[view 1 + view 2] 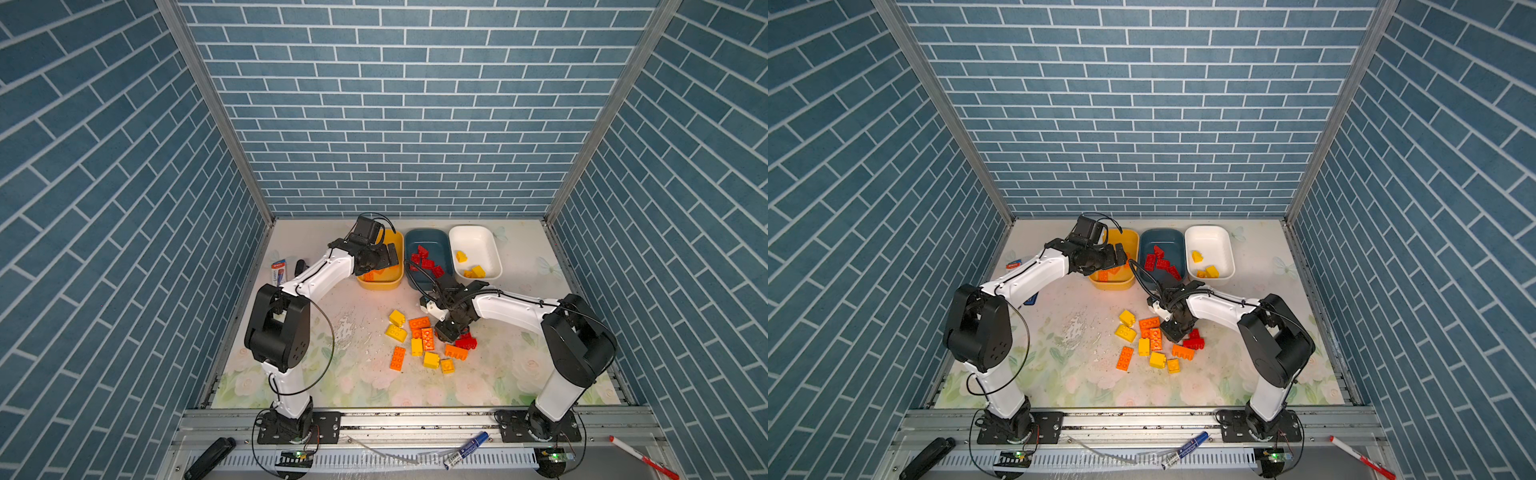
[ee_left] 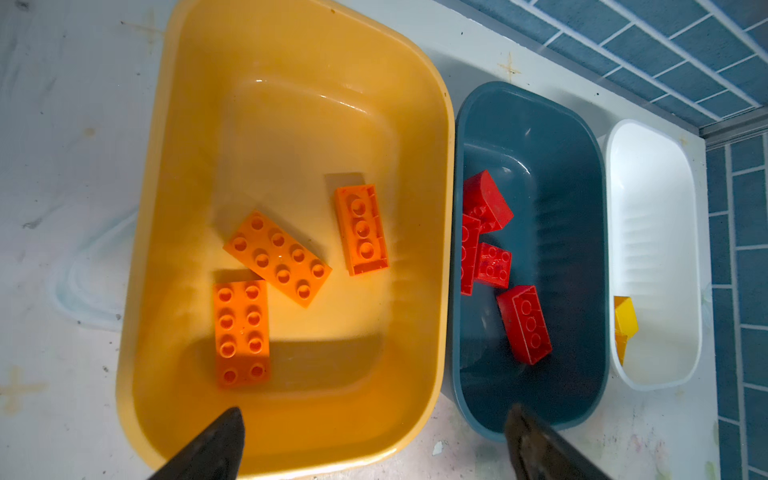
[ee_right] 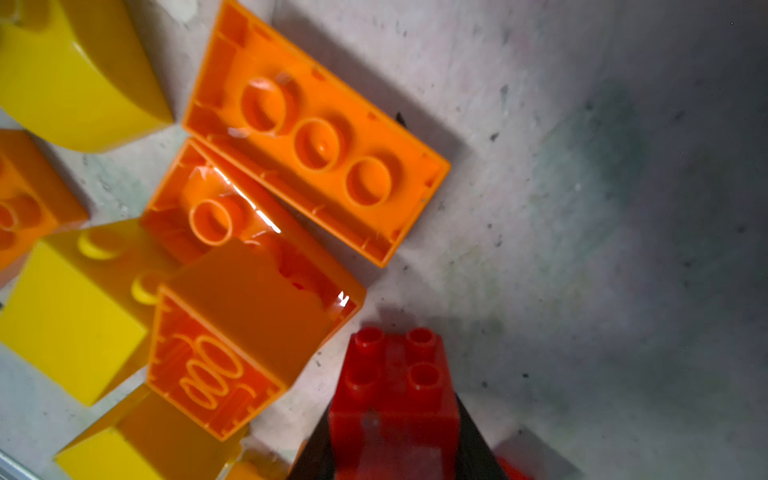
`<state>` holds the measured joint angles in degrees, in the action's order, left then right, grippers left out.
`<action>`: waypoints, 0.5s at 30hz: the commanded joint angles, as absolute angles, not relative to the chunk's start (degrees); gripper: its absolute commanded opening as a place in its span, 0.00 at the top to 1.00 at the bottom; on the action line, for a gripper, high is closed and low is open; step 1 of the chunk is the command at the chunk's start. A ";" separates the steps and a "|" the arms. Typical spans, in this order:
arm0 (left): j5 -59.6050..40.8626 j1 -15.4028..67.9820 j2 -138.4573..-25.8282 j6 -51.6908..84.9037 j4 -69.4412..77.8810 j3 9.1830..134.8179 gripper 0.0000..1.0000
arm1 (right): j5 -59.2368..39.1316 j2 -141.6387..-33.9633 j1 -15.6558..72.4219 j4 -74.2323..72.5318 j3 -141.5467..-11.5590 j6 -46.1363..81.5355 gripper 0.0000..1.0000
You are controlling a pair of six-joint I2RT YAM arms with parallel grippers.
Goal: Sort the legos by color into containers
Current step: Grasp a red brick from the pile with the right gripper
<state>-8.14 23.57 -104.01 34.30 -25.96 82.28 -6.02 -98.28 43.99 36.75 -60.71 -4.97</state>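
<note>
Red studded plastic brick (image 3: 395,374) is sitting clamped between the jaws of my right claw (image 3: 393,411), low at the edge of the loose pile (image 1: 419,338) on the worktop (image 1: 353,374). The dark teal plastic tub (image 1: 432,239) holding the other red bricks (image 1: 424,261) is waiting just beyond, nearest this arm. My left claw (image 2: 374,444) is hanging spread wide, empty, over the yellow plastic tub (image 2: 291,124).

yellow tub (image 1: 380,285): half hidden | red brick (image 3: 395,374): base cut off
</note>
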 commanded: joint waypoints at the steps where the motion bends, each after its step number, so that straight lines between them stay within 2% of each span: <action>1: -10.63 23.23 -102.66 35.24 -24.96 81.64 0.01 | -2.26 -94.47 44.12 35.72 -62.14 -6.99 0.68; 6: -12.66 23.25 -100.48 35.54 -23.48 80.13 0.01 | -0.07 -90.05 42.85 31.13 -61.64 -6.17 0.70; 11: -11.85 23.25 -97.27 35.55 -22.17 77.69 0.01 | -4.17 -86.50 38.58 22.78 -62.37 -1.82 0.71; 15: -11.58 23.09 -95.40 35.67 -21.20 75.83 0.01 | -6.64 -87.62 33.78 18.81 -65.00 3.15 0.71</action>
<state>-11.77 23.53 -97.06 35.44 -22.50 77.14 -4.05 -87.42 36.21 23.88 -61.43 -1.23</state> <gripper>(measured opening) 0.994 0.351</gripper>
